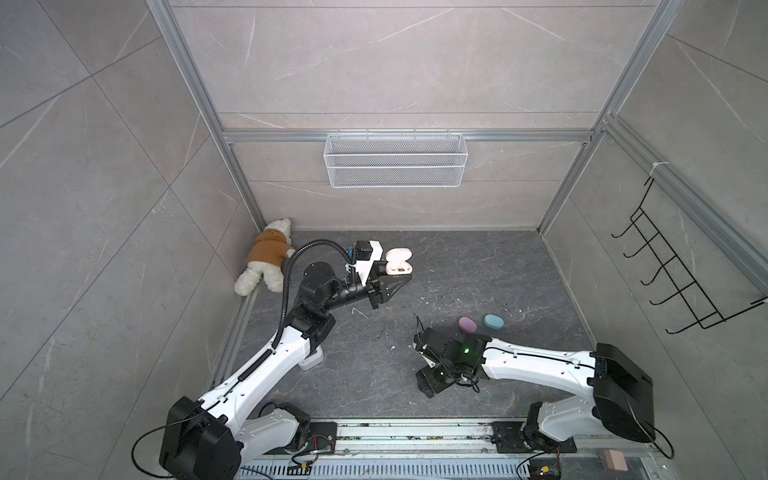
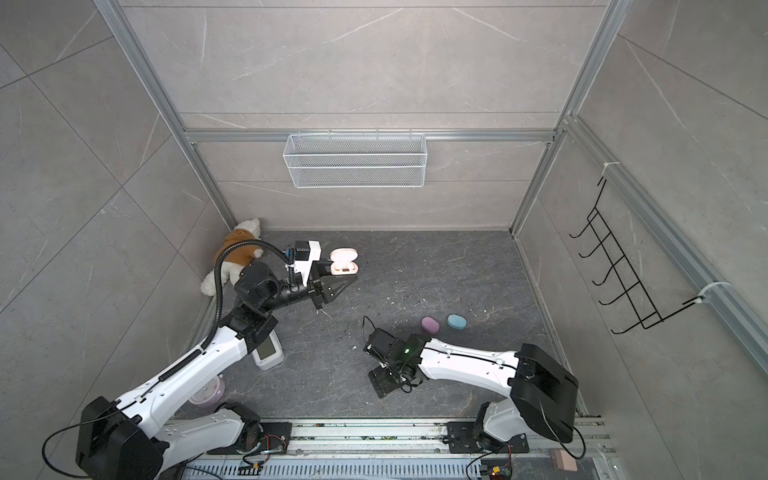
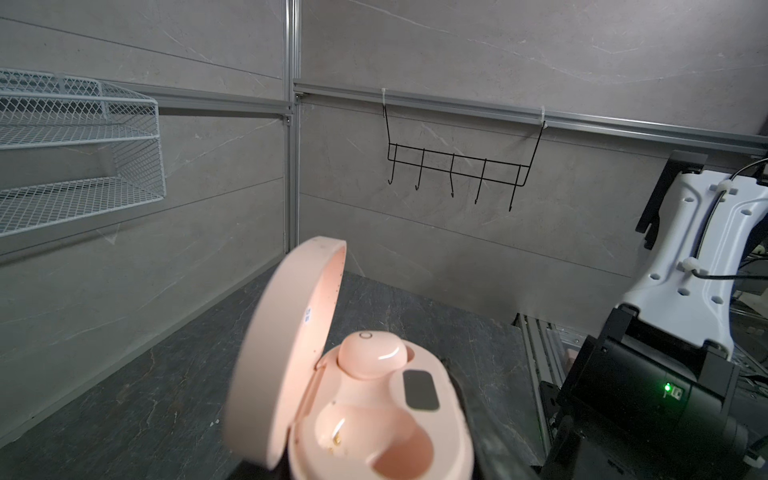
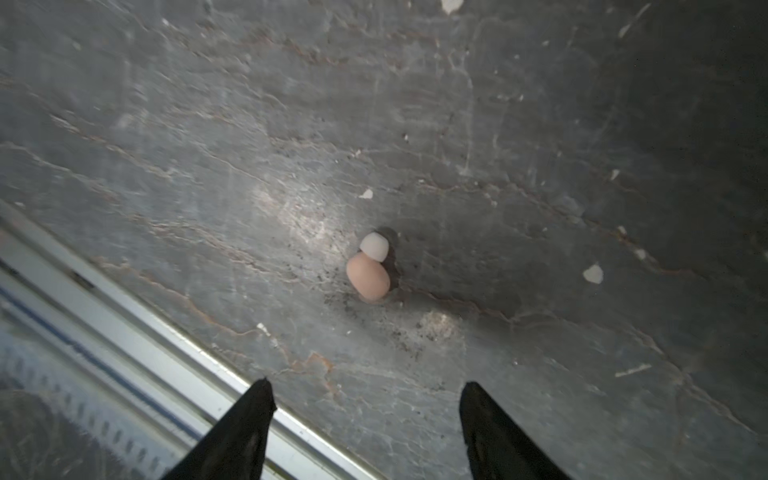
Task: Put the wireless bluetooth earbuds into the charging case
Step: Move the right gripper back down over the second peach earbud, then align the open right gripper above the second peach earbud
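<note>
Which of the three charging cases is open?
The peach case: its lid stands up, showing one earbud inside. The lilac case and the blue case lie closed.

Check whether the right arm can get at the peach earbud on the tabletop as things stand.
Probably yes: the right gripper, jaws open, faces the peach earbud lying on bare tabletop; nothing lies between them.

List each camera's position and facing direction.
Both top views: high above the front rail, looking down at the floor; left arm, right arm show.
Left wrist: on left arm, faces hook rack past the open charging case; right arm shows.
Right wrist: on right arm, faces down at a peach earbud; right gripper shows, jaws open.
Top and left wrist views share charging case, hook rack.
</note>
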Action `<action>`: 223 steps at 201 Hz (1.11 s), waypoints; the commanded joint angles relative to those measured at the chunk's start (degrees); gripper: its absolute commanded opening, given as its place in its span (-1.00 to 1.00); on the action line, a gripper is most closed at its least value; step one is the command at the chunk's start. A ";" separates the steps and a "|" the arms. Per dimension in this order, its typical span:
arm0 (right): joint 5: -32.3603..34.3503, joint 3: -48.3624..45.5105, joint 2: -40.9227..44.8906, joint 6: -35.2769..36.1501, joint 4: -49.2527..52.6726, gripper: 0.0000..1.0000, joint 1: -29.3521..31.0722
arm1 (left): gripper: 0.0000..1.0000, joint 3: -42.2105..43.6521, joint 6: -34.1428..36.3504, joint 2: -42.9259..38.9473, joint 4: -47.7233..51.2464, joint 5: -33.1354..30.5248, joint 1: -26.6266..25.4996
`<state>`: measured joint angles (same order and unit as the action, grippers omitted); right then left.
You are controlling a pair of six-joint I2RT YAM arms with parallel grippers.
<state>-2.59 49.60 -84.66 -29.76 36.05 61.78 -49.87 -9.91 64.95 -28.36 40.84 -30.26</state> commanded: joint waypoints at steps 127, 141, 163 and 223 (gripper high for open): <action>19.88 5.26 -11.81 3.49 0.81 0.37 3.85 | -1.00 -0.07 -0.70 -1.33 -0.71 0.56 0.13; 21.99 5.66 -11.82 3.14 1.64 0.36 3.80 | -1.00 -0.06 -0.80 -1.23 -0.75 0.58 0.10; 24.71 6.16 -10.99 3.41 2.70 0.37 3.84 | -1.00 0.29 -0.81 -1.39 -0.77 0.44 0.11; 29.97 7.70 -8.40 4.16 7.37 0.34 2.60 | -1.00 0.05 -0.99 -1.32 -0.81 0.97 0.07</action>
<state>23.44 55.66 -95.18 -26.06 39.90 65.21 -49.34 -10.11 64.38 -27.92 40.84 -30.26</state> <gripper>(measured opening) 0.675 0.422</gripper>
